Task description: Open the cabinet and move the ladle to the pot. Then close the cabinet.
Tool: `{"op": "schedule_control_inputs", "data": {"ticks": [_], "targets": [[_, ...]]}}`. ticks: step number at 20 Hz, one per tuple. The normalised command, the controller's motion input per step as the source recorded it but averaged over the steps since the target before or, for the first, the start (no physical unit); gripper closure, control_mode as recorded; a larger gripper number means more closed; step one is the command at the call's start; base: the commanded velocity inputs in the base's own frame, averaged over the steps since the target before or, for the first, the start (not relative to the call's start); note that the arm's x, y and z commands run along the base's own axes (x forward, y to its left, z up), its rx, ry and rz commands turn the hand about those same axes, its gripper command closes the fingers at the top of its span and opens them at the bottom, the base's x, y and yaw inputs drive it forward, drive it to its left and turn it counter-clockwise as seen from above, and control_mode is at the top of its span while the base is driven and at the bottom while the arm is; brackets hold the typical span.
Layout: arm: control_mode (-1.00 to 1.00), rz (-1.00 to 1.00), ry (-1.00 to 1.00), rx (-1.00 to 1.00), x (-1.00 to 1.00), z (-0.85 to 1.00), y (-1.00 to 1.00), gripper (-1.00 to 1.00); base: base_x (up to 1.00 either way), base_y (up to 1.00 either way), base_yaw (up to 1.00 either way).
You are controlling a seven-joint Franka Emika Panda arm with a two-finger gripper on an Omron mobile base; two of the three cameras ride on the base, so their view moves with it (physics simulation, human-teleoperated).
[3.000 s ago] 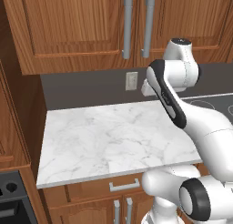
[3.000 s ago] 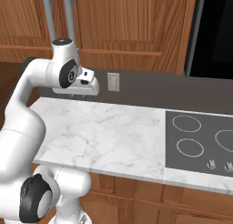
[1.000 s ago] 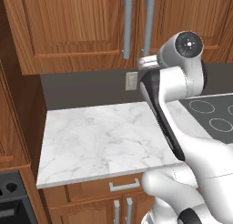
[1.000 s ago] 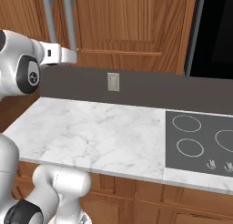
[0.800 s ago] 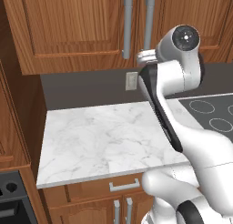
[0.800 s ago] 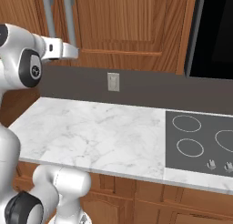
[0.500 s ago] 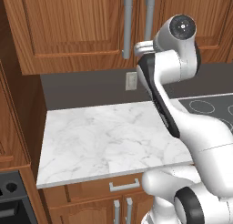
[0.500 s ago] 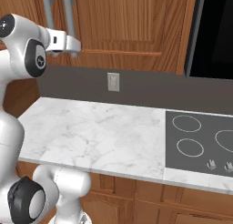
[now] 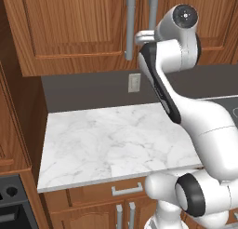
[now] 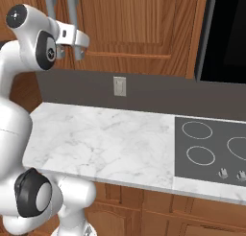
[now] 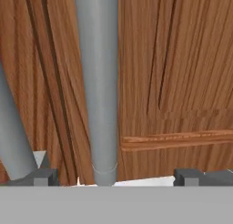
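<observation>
The cabinet (image 9: 69, 28) hangs on the wall above the marble counter (image 9: 107, 144). Both raised-panel doors are shut. Two long vertical grey bar handles stand side by side at the seam between the doors: the left handle (image 9: 130, 28) and the right handle (image 9: 152, 14).

The arm is raised to cabinet height. In the right base view the gripper (image 10: 79, 52) is at the lower end of the right handle (image 10: 73, 14), with the hand level with the bottom rail of the door. In the left base view the hand meets the lower part of the same handle, and the arm's upper links cover that spot.

In the hand view the right handle (image 11: 98, 82) runs up the centre of the picture, its lower end lying between the two dark fingertips (image 11: 43, 176). One tip sits to each side of the bar, well apart from it. The claw is spread wide and grips nothing. The left handle (image 11: 13, 141) crosses the lower left corner of this view at a slant. The door panel (image 11: 182, 73) fills the area behind the bar.

A white wall outlet (image 10: 119, 86) is set in the dark backsplash (image 10: 158, 96) below the cabinet. A dark cooktop (image 10: 211, 148) with ring-marked burners is let into the counter on the right, with two small knobs (image 10: 231, 173) at its front edge. Lower cabinets with short handles (image 9: 125, 190) sit under the counter.
</observation>
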Motion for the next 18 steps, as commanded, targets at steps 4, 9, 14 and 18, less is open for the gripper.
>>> {"op": "schedule_control_inputs", "data": {"ticks": [4, 9, 14, 18], "targets": [[-1.0, -0.01, -0.15, 0.03, 0.13, 0.0, 0.0, -1.0, 0.0, 0.0, 0.0], [-1.0, -0.02, -0.16, 0.01, 0.14, 0.0, 0.0, -1.0, 0.0, 0.0, 0.0], [-1.0, -0.02, -0.11, 0.0, 0.26, 0.0, 0.0, -1.0, 0.0, 0.0, 0.0], [-1.0, -0.02, -0.01, 0.0, 0.45, 0.0, 0.0, -1.0, 0.0, 0.0, 0.0]]}}
